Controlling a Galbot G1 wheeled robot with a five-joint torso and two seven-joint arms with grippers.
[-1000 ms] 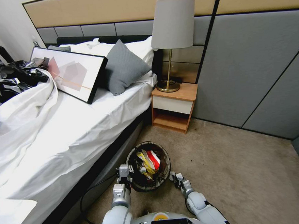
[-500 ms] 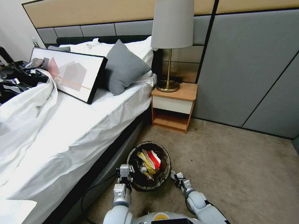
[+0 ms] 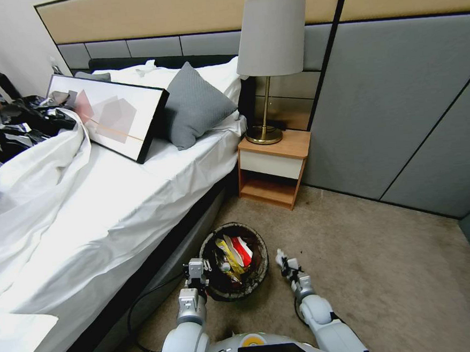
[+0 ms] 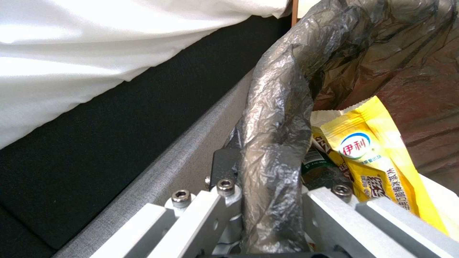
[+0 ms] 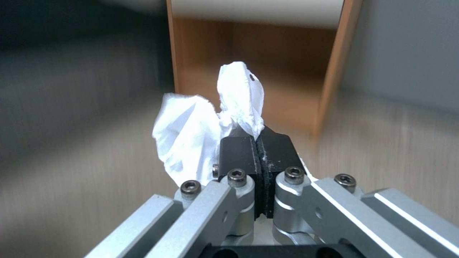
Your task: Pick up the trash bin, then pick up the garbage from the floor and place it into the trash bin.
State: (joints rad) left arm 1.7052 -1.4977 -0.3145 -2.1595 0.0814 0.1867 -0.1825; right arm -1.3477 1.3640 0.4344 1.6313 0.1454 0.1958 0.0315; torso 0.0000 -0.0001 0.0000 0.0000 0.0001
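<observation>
Since a second ago the right gripper (image 3: 281,260) has swung outward, away from the trash bin's (image 3: 234,261) rim, and now sits farther to the bin's right with its tip pointing toward the bedside cabinet (image 3: 274,170); the left gripper has kept its place on the rim.

In the head view the bin is a round bucket seen from above, its opening facing up, lined with a dark crinkled bag. It hangs above the carpet beside the bed (image 3: 102,190), between the two pincers. Inside it lie a yellow wrapper (image 3: 228,253) and a red-and-white piece, both slanting up toward the far rim. The left gripper (image 3: 197,273) sits at the bin's near-left edge.

In the left wrist view the left gripper (image 4: 268,200) is clamped on the bag-covered rim (image 4: 275,143), one finger outside and one inside the bin. The rim runs straight ahead from between the fingers. Just inside the inner finger, a yellow snack wrapper (image 4: 378,161) stands on end, long axis leaning along the bin wall, with a dark bottle (image 4: 321,168) tucked beside it.

In the right wrist view the right gripper (image 5: 258,157) has its black pads pressed together on a white tissue (image 5: 210,125). The crumpled tissue sticks out ahead of the pads and spills to one side, its longest fold pointing toward the cabinet's open shelf (image 5: 258,61) beyond.
</observation>
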